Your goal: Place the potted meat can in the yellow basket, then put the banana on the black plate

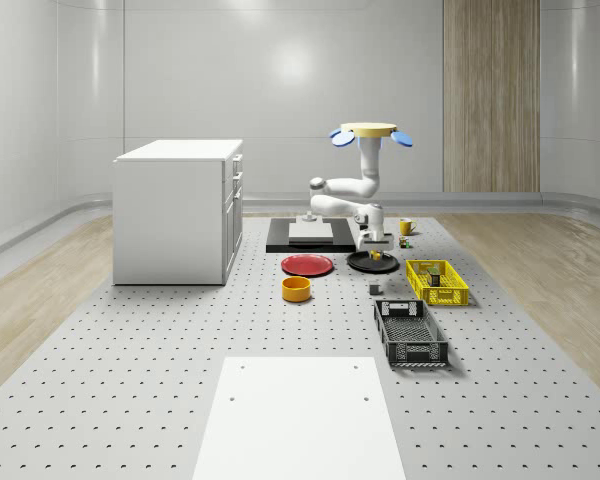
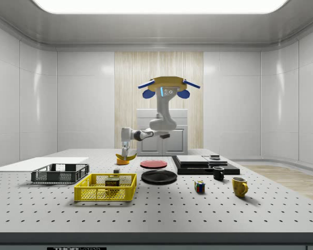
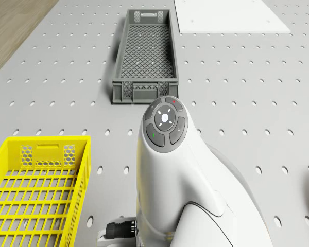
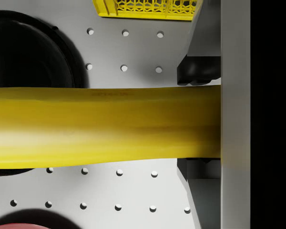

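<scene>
My gripper point(image 1: 377, 243) is shut on the yellow banana point(image 1: 378, 255) and holds it level, well above the table. In the wrist view the banana point(image 4: 105, 126) lies crosswise between the two fingers point(image 4: 199, 71), and the black plate point(image 4: 28, 52) lies under one end of it. From the side, the banana point(image 2: 127, 156) hangs below the gripper point(image 2: 127, 149). The potted meat can point(image 2: 112, 182) sits inside the yellow basket point(image 2: 94, 195), next to the black plate point(image 2: 159, 177). The drone point(image 1: 370, 131) view looks down past the arm onto the crate and the yellow basket.
A red plate point(image 1: 307, 265) and an orange bowl point(image 1: 296, 289) lie left of the black plate in the whole-scene view. A black crate point(image 1: 410, 333) sits in front of the basket. A white cabinet point(image 1: 178, 210), a dark tray point(image 1: 305, 235), a yellow mug point(image 1: 406, 227) and a cube point(image 2: 199, 186) stand around.
</scene>
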Robot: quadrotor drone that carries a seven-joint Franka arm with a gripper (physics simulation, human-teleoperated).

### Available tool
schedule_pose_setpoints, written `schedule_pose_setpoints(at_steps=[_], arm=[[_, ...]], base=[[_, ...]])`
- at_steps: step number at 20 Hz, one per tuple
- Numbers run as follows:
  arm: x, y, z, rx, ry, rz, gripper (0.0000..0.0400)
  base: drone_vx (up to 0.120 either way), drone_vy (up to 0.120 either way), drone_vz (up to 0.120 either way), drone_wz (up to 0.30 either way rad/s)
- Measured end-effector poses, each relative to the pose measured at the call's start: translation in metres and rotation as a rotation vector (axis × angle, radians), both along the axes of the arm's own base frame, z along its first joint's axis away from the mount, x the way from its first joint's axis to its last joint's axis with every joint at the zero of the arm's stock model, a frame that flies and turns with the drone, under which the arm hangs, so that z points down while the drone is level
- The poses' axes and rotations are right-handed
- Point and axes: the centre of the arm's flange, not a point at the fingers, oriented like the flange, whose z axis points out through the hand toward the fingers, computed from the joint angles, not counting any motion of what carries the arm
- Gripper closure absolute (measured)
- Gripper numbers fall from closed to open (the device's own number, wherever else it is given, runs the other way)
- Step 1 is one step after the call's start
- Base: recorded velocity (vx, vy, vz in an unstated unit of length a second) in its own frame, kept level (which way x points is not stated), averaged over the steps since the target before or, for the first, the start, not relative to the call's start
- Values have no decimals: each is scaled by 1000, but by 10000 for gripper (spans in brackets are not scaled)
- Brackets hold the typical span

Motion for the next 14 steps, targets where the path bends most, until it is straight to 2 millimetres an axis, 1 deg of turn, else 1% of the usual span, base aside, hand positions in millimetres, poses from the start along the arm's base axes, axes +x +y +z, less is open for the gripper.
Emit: schedule_pose_setpoints(at_steps=[3,6,7,14], arm=[[0,0,0,0,0,0,207],[0,0,0,0,0,0,207],[0,0,0,0,0,0,207],[0,0,0,0,0,0,207]], base=[[-120,13,0,0],[-120,120,0,0],[-120,40,0,0],[-120,0,0,0]])
